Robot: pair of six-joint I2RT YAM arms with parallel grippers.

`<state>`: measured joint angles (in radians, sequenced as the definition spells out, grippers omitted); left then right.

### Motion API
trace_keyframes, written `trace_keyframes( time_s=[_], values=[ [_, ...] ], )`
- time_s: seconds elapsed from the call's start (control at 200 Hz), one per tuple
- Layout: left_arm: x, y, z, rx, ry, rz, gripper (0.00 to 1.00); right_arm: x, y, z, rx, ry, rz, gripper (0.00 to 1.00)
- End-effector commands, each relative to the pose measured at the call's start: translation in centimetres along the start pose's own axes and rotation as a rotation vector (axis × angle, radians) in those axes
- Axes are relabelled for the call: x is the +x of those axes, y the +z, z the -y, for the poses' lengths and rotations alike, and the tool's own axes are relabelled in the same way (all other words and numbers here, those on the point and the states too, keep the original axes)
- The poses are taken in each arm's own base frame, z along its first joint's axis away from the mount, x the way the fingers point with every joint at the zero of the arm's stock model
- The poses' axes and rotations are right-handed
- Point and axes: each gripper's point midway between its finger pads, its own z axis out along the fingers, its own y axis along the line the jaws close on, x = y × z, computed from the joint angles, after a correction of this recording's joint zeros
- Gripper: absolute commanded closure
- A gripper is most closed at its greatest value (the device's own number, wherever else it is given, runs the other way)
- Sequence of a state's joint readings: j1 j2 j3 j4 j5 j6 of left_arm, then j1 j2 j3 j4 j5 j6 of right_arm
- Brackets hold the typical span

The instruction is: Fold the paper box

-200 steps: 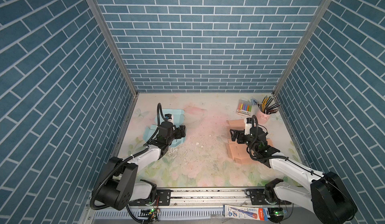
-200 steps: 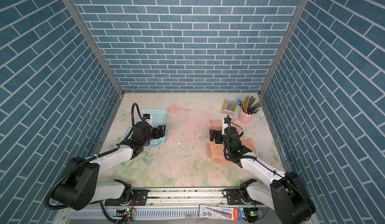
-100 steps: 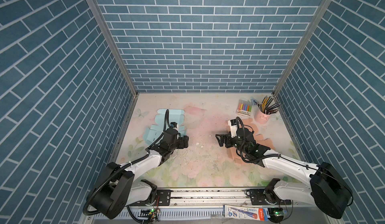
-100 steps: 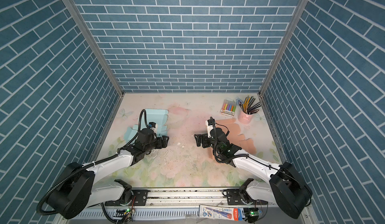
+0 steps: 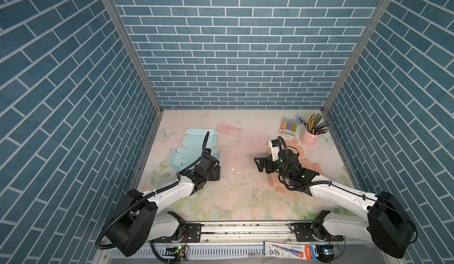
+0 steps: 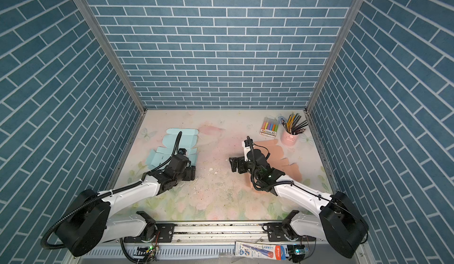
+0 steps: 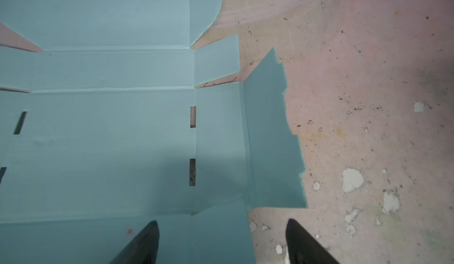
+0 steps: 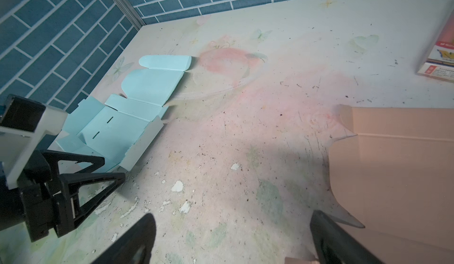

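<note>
**Top views.** The blue box blank [image 5: 194, 140] lies flat and unfolded, left of centre on the table [image 5: 245, 201], near the left wall. The left gripper [image 5: 215, 174] sits at its lower right corner. A tan blank [image 6: 277, 152] lies right of centre, partly under the right arm. The right gripper [image 5: 261, 164] hangs over bare table at mid-frame.

**Left wrist.** The jaws are parted with nothing between them. One finger [image 7: 145, 240] is over blue card and its mate is over the table, so they straddle the blank's edge. The side flap [image 7: 272, 140] beside them stands partly raised along its crease.

**Right wrist.** The jaws are spread wide and empty above the table, with the tan blank's edge beside one finger.

**Handling, by judgement.**
- This looks like thin, light card, though its thickness is hard to tell from here.
- Expect it to slide if you push from one side, so pin the base panel with one arm.
- The panels are stiff and the creases weak, so take each flap by its free edge, mid-length, and hinge it about the score.
- Go gently at the tabs and slots, since they would tear first.
</note>
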<state>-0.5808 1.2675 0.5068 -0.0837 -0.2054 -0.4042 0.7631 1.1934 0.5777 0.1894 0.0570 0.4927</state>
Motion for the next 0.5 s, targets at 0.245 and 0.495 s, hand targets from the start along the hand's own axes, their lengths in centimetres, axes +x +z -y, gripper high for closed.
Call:
trace_keyframes(
  time_s=[0.245, 0.495],
  values=[
    [-0.1, 0.1, 0.1, -0.065, 0.036, -0.018, 0.41, -1.7, -1.7, 0.4, 0.047, -0.009, 0.057, 0.02],
    [0.3, 0.1, 0.4, -0.099, 0.06, -0.043, 0.6, -1.8, -2.5, 0.9, 0.059, -0.017, 0.09, 0.02]
  ],
)
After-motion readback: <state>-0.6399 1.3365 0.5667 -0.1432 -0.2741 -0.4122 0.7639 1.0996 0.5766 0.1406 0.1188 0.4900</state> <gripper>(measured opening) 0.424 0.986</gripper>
